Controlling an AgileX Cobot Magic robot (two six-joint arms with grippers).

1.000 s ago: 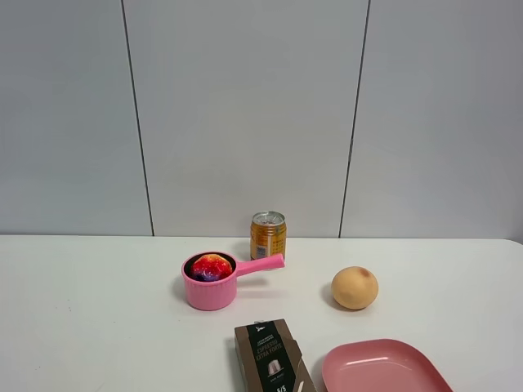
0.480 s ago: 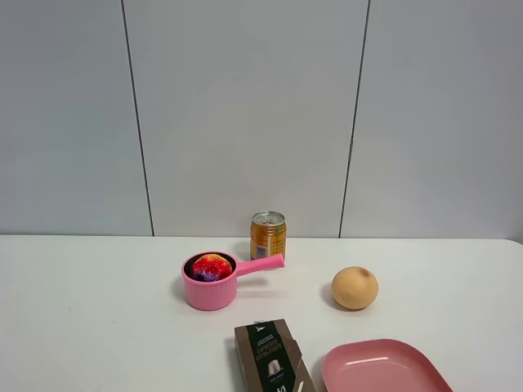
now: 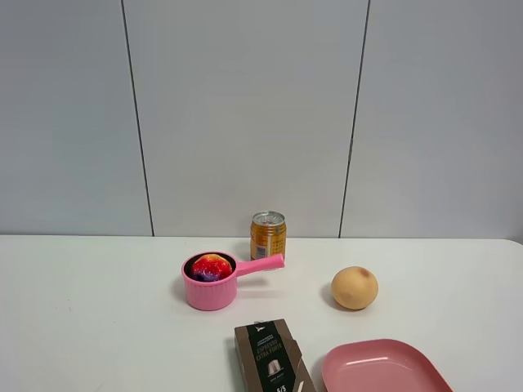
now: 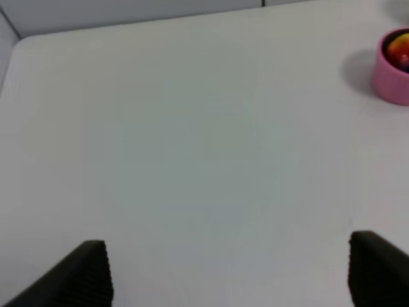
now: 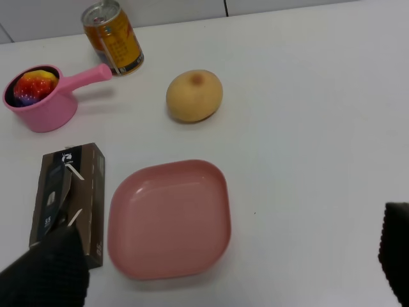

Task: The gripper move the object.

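Note:
The object, a glossy mottled red, yellow and purple ball (image 3: 212,267), lies inside a small pink saucepan (image 3: 208,296) on the white table. It also shows in the right wrist view (image 5: 32,86) and at the edge of the left wrist view (image 4: 400,50). My left gripper (image 4: 233,272) is open and empty over bare table, well away from the saucepan. My right gripper (image 5: 220,262) is open and empty, hovering short of a pink plate (image 5: 169,217). Neither arm shows in the exterior high view.
A yellow drink can (image 3: 268,235) stands behind the saucepan's handle. A plain pale-orange round fruit (image 3: 355,287) lies to the right. A dark brown box (image 3: 270,357) and the pink plate (image 3: 382,369) lie at the table's front edge.

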